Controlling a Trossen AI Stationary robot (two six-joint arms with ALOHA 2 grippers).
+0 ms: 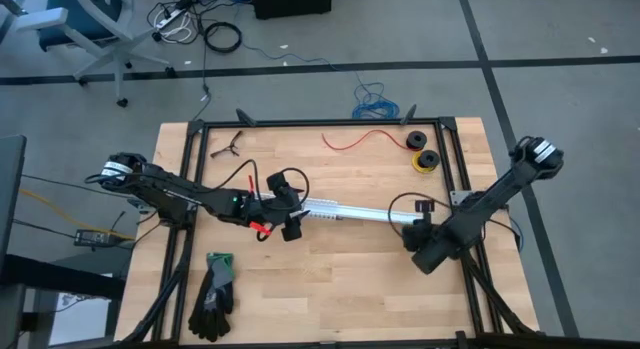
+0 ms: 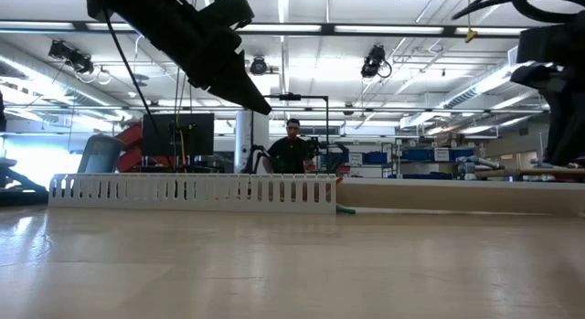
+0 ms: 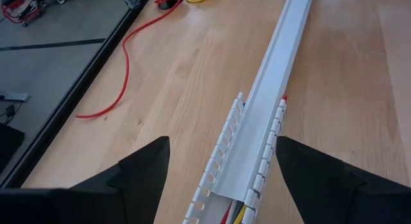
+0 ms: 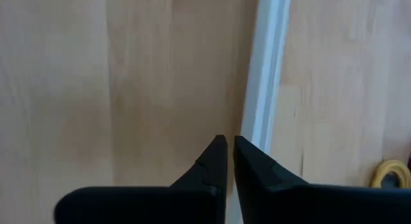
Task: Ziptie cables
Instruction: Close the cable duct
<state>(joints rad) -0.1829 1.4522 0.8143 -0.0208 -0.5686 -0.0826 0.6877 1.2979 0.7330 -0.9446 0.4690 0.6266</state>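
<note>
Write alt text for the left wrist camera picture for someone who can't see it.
A white slotted channel runs away across the wooden table between the left gripper's open dark fingers, with yellow and red wires showing at its near end. A thin red wire curls alongside.

White slotted channel [image 3: 257, 147], red wire [image 3: 122, 70], pale wood table [image 1: 330, 289].

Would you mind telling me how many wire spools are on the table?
2, both near the table's far right corner: a black spool and a yellow spool just in front of it. Nothing suggests hidden ones.
</note>
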